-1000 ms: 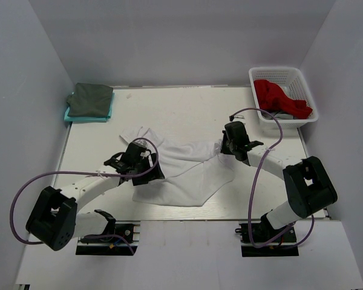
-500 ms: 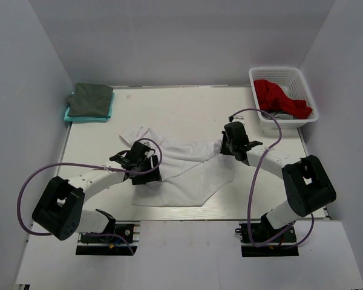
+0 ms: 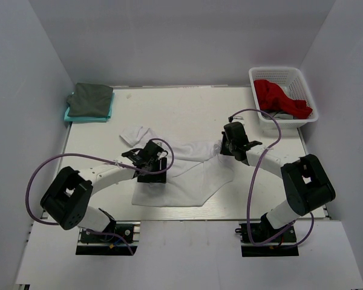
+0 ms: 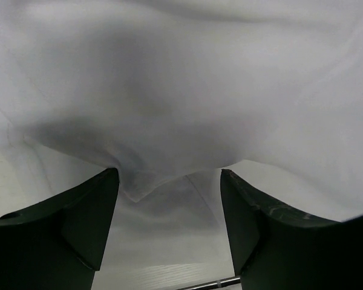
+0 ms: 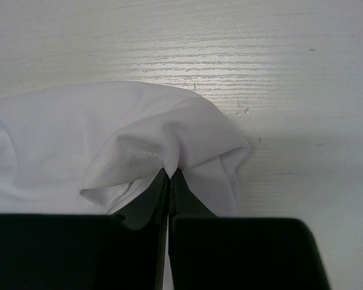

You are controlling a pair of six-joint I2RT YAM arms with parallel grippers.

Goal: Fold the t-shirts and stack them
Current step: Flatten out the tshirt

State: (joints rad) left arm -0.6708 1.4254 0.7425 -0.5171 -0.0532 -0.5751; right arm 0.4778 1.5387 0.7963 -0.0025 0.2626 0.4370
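Note:
A white t-shirt (image 3: pixel 190 175) lies crumpled across the middle of the table. My left gripper (image 3: pixel 153 174) is low over its left part with the jaws open. In the left wrist view a sagging fold of the white t-shirt (image 4: pixel 187 109) hangs just past the left gripper (image 4: pixel 169 181), and nothing is pinched. My right gripper (image 3: pixel 225 147) is shut on the shirt's right end; the right wrist view shows the right gripper (image 5: pixel 169 174) pinching a ridge of the white t-shirt (image 5: pixel 139 139). A dark grey-green t-shirt (image 3: pixel 91 98) lies folded on a teal t-shirt (image 3: pixel 97 118) at the back left.
A white lattice basket (image 3: pixel 302 77) at the back right holds red cloth (image 3: pixel 277 96) and a bit of grey cloth. White walls close in the table on the left, back and right. Purple cables loop beside both arms.
My left gripper has turned a little in place over the white t-shirt and its jaws have narrowed a little. The shirt's left sleeve now shows more. The right gripper has kept still.

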